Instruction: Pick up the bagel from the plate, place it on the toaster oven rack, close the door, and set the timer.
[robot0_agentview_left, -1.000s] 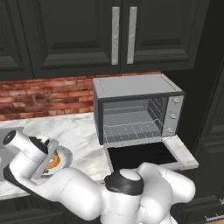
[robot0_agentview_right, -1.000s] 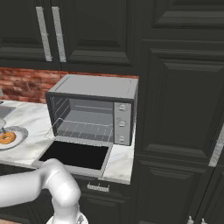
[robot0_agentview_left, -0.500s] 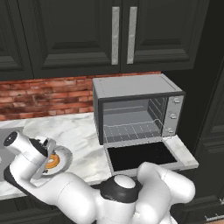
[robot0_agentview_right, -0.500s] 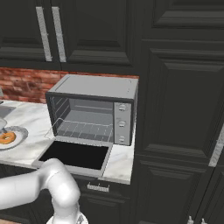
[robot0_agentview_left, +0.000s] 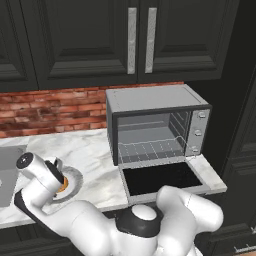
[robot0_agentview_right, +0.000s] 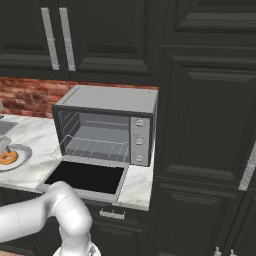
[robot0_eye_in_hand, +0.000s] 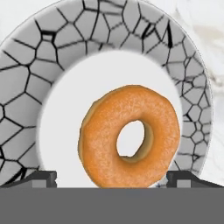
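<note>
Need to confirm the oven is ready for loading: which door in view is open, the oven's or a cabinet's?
The toaster oven's door is open, dropped flat in front of the cavity. The dark cabinet doors above are all shut.

Orange-brown ring bagel (robot0_eye_in_hand: 130, 136), pale hole, sits low-centre in the hand view on a round plate (robot0_eye_in_hand: 26, 83) with white centre and grey rim crazed with black crack lines. White-grey veined marble countertop (robot0_agentview_left: 95, 150). Boxy grey metal toaster oven (robot0_agentview_left: 155, 125): dark cavity, silver wire rack (robot0_agentview_left: 150, 148), dark-glass door (robot0_agentview_left: 162, 178). Red brick backsplash (robot0_agentview_left: 50, 110) mid-left, black cabinets (robot0_agentview_left: 75, 40) with silver handles up top.
</note>
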